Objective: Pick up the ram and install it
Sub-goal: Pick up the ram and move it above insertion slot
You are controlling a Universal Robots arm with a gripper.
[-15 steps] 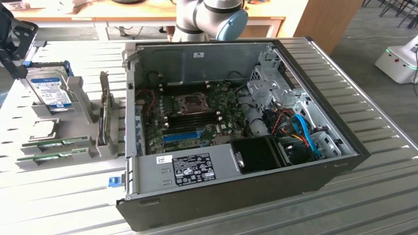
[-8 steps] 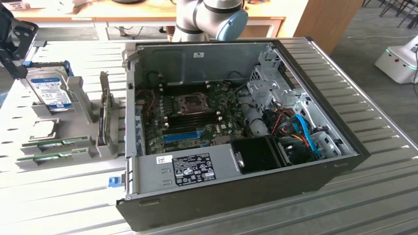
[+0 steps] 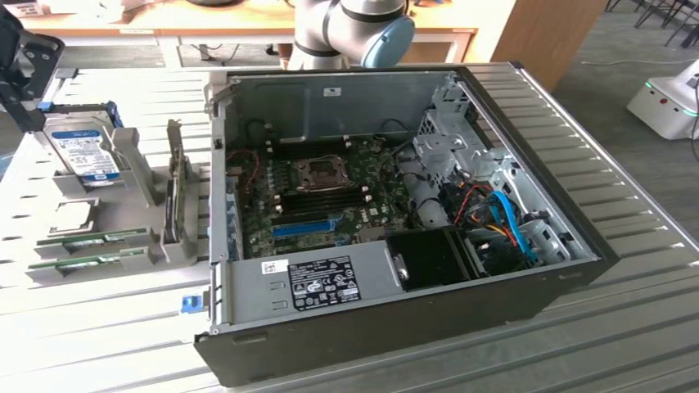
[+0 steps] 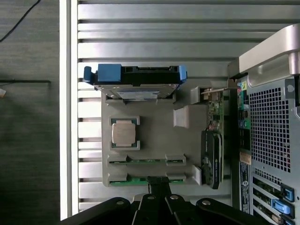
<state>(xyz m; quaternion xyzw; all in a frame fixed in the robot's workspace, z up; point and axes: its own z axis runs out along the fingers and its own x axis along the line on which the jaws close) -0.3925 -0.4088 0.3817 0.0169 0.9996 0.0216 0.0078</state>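
The end effector [image 4: 157, 181] is closed, its dark fingers pressed together with nothing between them. In the wrist view their tips line up over the middle of the ram [image 4: 136, 180], though whether they touch it cannot be told. The ram [image 3: 87, 262] stands on edge in the outermost slot of a gray holder tray [image 4: 154, 136], at the tray's edge farthest from the hard drive [image 4: 136, 82]. A second, matching green stick [image 4: 146, 161] stands parallel to it in the next slot inward, just beside it. Past that stick a processor chip [image 4: 125, 133] sits in a square recess, and the hard drive, with its blue bracket, stands on edge at the far end of the tray. An expansion card [image 4: 212, 154] stands upright along the side of the tray that faces the computer case [image 4: 272, 131]. In the exterior view the tray is at the left and the case lies open at the centre, showing the motherboard [image 3: 327, 192] with its empty processor socket, black memory slots and a blue slot. Tray and case both rest on the slatted metal counter [image 4: 164, 28], and the robot arm [image 3: 349, 33] rises behind the case.
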